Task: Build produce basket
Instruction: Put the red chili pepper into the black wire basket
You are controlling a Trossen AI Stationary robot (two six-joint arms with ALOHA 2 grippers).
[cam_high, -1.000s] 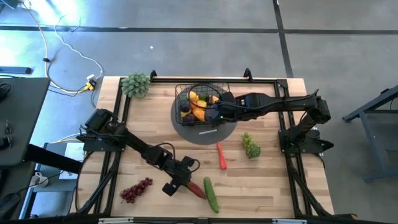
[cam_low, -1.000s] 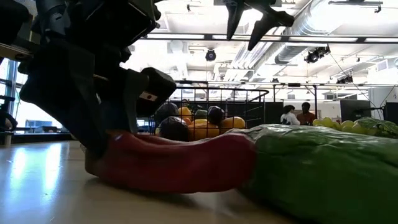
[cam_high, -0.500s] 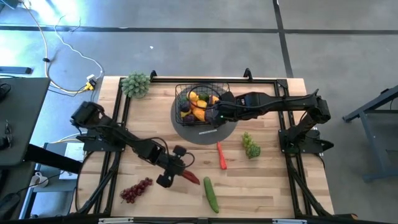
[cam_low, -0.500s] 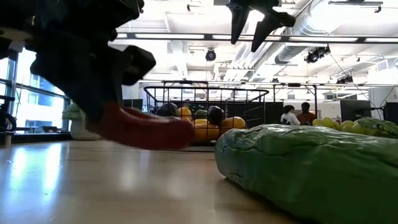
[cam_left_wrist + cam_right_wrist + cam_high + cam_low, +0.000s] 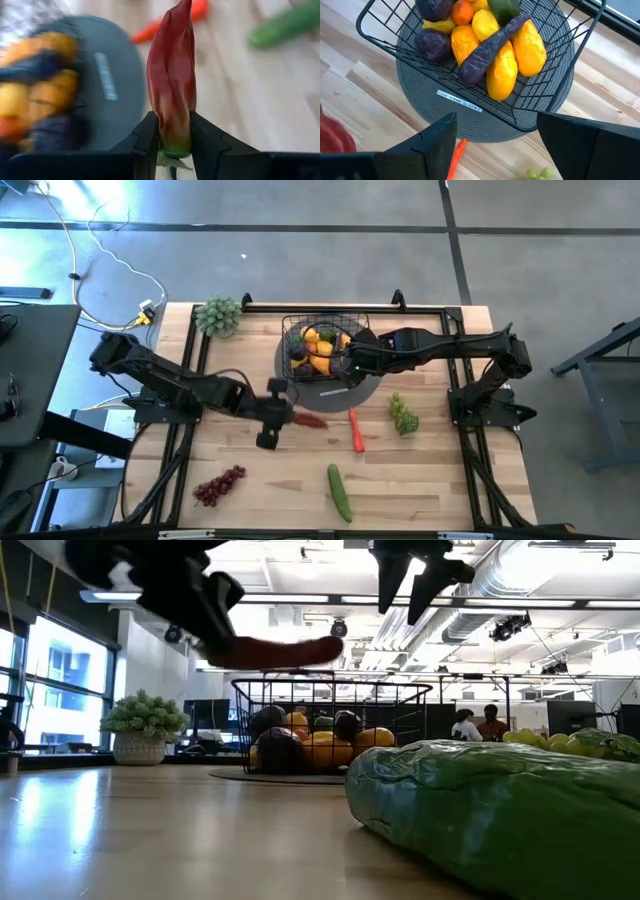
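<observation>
The black wire basket (image 5: 322, 345) stands on a round grey mat (image 5: 330, 392) at the far middle of the table. It holds yellow, orange and purple produce (image 5: 490, 45). A dark red chilli (image 5: 310, 421) hangs in the air by the mat's front left edge, with my left gripper (image 5: 275, 414) shut on it. In the low view the chilli (image 5: 285, 650) shows above the basket's rim (image 5: 330, 686). My right gripper (image 5: 345, 364) hovers open over the basket's near right corner, and nothing is between its fingers (image 5: 437, 137). My left gripper pinches the chilli's stem end (image 5: 172, 142) between its two fingers. The fingers come from the table's left, slanting downward, and lie along the chilli. The rest of the chilli juts out past the fingertips toward the mat, lifted clear of the table and nearly level.
An orange-red chilli (image 5: 356, 430) and green grapes (image 5: 404, 415) lie near the mat's right front. A cucumber (image 5: 340, 492) and dark red grapes (image 5: 218, 486) lie near the front edge. A pale green leafy bunch (image 5: 219, 315) stands at the far left corner.
My left gripper has risen and gone from beside the cucumber toward the far edge and the mat, tipping up nearer to level. The dark red chilli, which lay on the table, is lifted clear and carried along. My right gripper has rolled a little in place.
</observation>
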